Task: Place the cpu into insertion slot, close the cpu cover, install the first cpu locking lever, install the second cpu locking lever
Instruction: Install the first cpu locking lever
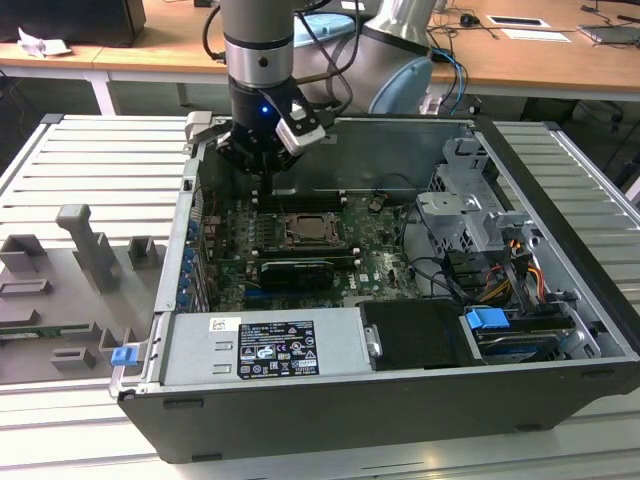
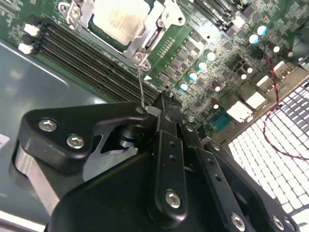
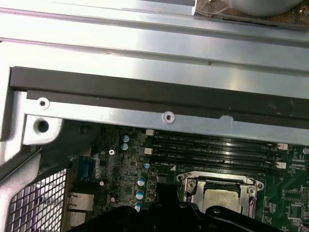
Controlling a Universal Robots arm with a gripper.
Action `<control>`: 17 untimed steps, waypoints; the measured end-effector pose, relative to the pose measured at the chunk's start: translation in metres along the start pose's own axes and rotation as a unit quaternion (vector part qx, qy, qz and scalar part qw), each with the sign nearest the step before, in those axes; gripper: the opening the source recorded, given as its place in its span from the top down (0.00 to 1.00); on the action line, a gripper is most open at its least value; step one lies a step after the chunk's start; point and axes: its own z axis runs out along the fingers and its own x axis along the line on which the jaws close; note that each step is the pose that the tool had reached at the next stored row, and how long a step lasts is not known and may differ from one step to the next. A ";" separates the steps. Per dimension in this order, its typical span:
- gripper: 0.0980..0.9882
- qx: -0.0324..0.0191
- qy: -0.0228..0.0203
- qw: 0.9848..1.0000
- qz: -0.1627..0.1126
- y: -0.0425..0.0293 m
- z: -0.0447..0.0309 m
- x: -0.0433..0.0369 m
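Note:
The cpu [image 2: 118, 18] lies in the insertion slot [image 1: 304, 233], its pale metal top showing through the cut-out of the cpu cover [image 2: 159, 21], which lies flat over it. In the first wrist view the cpu [image 3: 221, 198] and the cpu cover [image 3: 192, 185] sit just past the gripper's dark body. A thin wire locking lever [image 2: 141, 84] stands up from the socket's corner, and its free end reaches the tips of my gripper [image 2: 165, 102]. The fingers look shut; I cannot tell whether the wire is pinched. My gripper [image 1: 268, 185] hangs over the board behind the socket.
Long black memory slots [image 3: 212, 147] run between the socket and the case's rear wall [image 3: 154, 116]. A black graphics card [image 1: 296, 270] lies in front of the socket. Drive cages and cables [image 1: 470, 230] fill the exterior view's right. A red wire [image 2: 277, 101] crosses the vent grille.

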 end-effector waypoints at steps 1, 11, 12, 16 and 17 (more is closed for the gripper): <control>0.99 0.000 0.000 1.000 0.001 -0.0002 0.0001 -0.0033; 0.99 0.000 0.000 1.000 0.003 -0.0012 0.0004 -0.0141; 0.99 0.000 0.000 1.000 0.003 -0.0012 0.0004 -0.0148; 0.99 0.000 0.000 1.000 0.003 -0.0016 0.0005 -0.0182; 0.99 0.000 0.000 1.000 0.003 -0.0017 0.0005 -0.0194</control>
